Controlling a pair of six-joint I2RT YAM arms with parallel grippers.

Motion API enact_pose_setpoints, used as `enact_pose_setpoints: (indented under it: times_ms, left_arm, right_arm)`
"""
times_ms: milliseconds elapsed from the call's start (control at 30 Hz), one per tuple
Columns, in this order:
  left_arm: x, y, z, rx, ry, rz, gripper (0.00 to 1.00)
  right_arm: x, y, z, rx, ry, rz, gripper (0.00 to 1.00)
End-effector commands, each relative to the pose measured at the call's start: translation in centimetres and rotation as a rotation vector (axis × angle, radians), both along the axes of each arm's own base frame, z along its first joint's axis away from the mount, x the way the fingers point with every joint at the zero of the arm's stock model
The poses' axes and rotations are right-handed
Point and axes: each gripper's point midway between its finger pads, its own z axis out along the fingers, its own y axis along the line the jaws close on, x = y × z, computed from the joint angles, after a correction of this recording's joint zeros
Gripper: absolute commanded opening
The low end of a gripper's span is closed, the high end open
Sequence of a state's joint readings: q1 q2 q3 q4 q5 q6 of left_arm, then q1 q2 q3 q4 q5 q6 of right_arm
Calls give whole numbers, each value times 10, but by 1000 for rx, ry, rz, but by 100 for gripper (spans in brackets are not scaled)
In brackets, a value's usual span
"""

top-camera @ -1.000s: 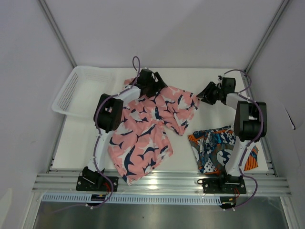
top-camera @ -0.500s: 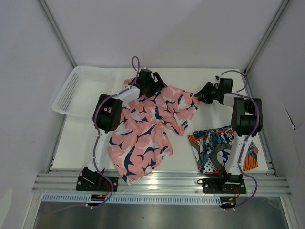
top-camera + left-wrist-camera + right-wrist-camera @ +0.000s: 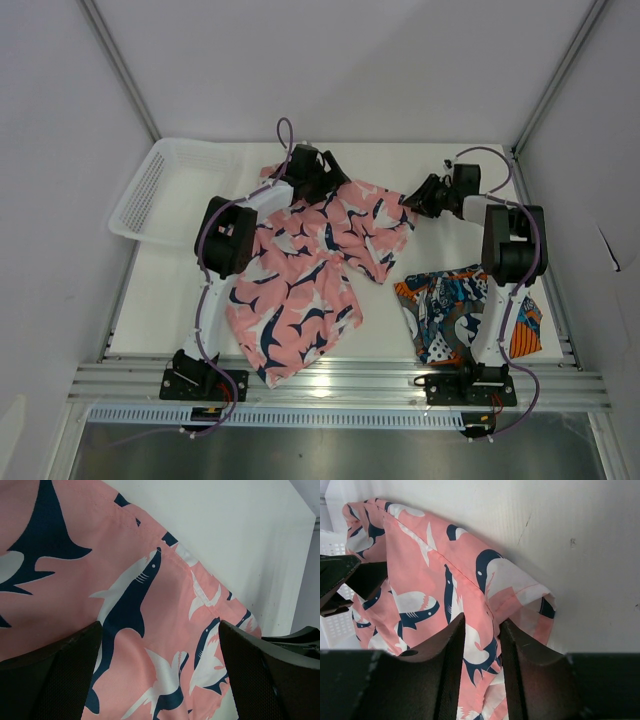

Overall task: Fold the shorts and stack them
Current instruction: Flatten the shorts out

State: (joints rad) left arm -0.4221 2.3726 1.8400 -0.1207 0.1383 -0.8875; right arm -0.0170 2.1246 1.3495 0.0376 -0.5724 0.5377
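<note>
Pink shorts [image 3: 300, 270] spread on the table [image 3: 170, 290]; print shorts [image 3: 450, 310] by its right edge.
Left gripper [image 3: 160, 645] wide apart over the far hem; right gripper [image 3: 481, 630] closing on a corner fold.

The right gripper [image 3: 481, 630] points at the folded corner of the pink shorts [image 3: 415, 555]. Both fingers [image 3: 451, 655] stand close together, with a ridge of the fabric in the narrow gap between them; contact with the pads cannot be confirmed. The shorts carry navy-and-white shark shapes and lie on the white table [image 3: 570, 540]. At the left edge, the black left gripper [image 3: 350, 577] sits over the same fabric, with the white mesh basket [image 3: 335, 625] behind it.
</note>
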Motion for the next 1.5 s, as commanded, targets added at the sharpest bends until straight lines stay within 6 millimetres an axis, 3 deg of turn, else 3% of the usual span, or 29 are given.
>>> enact_pose_setpoints:
  times_ms: [0,300,400,433,500,700,867,900,933,1000,1033,1067,1100,1133,1167,1233,1267,1300,1367,1467]
  left_arm:
    - [7,0,49,-29,-101,-22,99]
    - [6,0,49,-26,-101,-20,99]
    - [6,0,50,-28,-103,-22,99]
    - [6,0,49,-26,-102,-23,99]
    - [7,0,50,-26,-104,-21,99]
    - [8,2,59,-38,-131,-25,99]
    - [2,9,72,-86,-150,-33,99]
    - [4,9,80,-109,-168,-37,99]
    - [2,11,94,-126,-182,-42,99]
    - [-1,16,110,-149,-188,-52,99]
    - [-4,19,130,-158,-220,-55,99]
    - [-6,21,137,-151,-236,-57,99]
    - [-10,25,140,-140,-235,-54,99]
    - [-13,28,145,-133,-236,-53,99]
    - [-16,34,159,-128,-259,-52,99]
    - [-20,41,165,-110,-257,-42,99]
    - [-19,49,169,-93,-264,-35,99]
    - [-23,54,173,-79,-259,-27,99]
    - [-20,69,174,-37,-266,-2,99]
    - [-23,89,166,27,-244,37,99]
  right_arm:
    - [5,0,4,-27,-17,3,35]
    - [-1,-5,-16,-60,89,-33,27]
    - [2,-2,-12,-44,72,-25,16]
    - [3,-2,-12,-44,72,-25,8]
    - [6,0,-2,-15,60,-18,0]
    - [27,-10,45,106,-5,-53,0]
    - [48,-27,65,167,-31,-86,0]
    - [51,-29,53,173,1,-91,0]
    - [62,-34,60,174,-20,-99,0]
    - [71,-39,54,179,-13,-112,0]
    - [75,-43,38,192,21,-130,0]
    - [84,-44,44,202,1,-126,0]
    - [90,-47,42,210,-1,-132,0]
    - [93,-48,25,217,26,-139,0]
    - [102,-52,31,222,13,-146,0]
    - [110,-57,26,223,10,-160,0]
    - [113,-62,14,222,29,-174,0]
    - [120,-67,17,217,15,-188,0]
    - [125,-86,7,214,30,-237,0]
    - [135,-105,9,231,18,-281,1]
